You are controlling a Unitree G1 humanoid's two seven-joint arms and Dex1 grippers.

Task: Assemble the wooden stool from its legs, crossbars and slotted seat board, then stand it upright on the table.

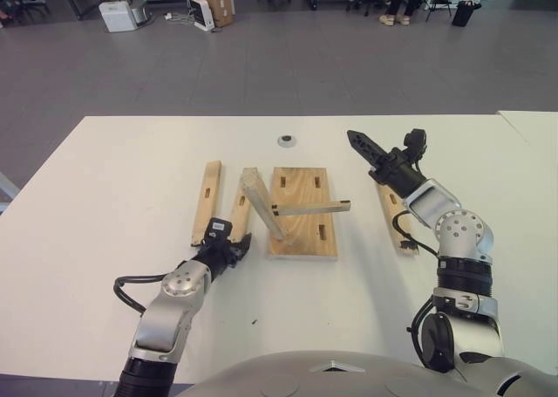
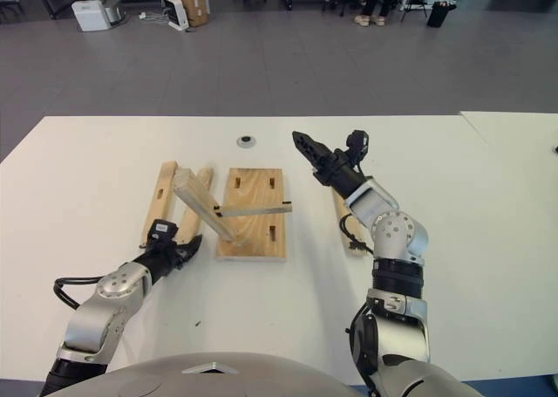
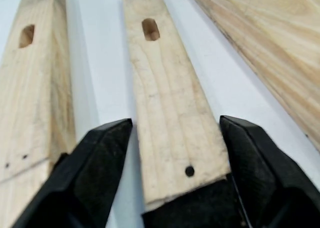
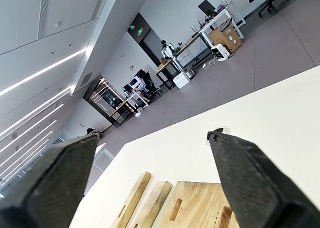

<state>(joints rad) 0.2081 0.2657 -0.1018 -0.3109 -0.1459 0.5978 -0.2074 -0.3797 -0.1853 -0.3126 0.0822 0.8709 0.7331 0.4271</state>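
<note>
A flat, rectangular, slotted seat board of pale wood [image 1: 305, 227] lies at the centre of the left eye frame on the white bench [image 1: 105, 205]. Dark rectangular slots are cut through it. A tilted leg of pale wood [image 1: 261, 201] rises from the lower left part of the board and leans toward the upper left. Whether its foot is seated in a slot cannot be told. A thin wooden crossbar [image 1: 314, 208] is plugged into the side of this leg and juts out to the right above the board.

Just left of the board, two more pale wooden legs lie flat side by side: the outer flat leg [image 1: 207, 202] and the inner flat leg [image 1: 239, 212]. Each has a small slot cut in it. A fourth leg [image 1: 392, 212] lies right of the board and is partly covered by the right arm. A small round grey disc [image 1: 286, 140] sits above the board, apart from it.

The left gripper [image 1: 237, 244] is held low at the bench, at lower centre-left of the frame. Its jaws are open and set either side of the near end of the inner flat leg, with one black finger [image 3: 95, 163] between the two flat legs.

The right gripper [image 1: 353, 137] is raised over the bench at the upper right of the board, with its jaws spread wide apart.
</note>
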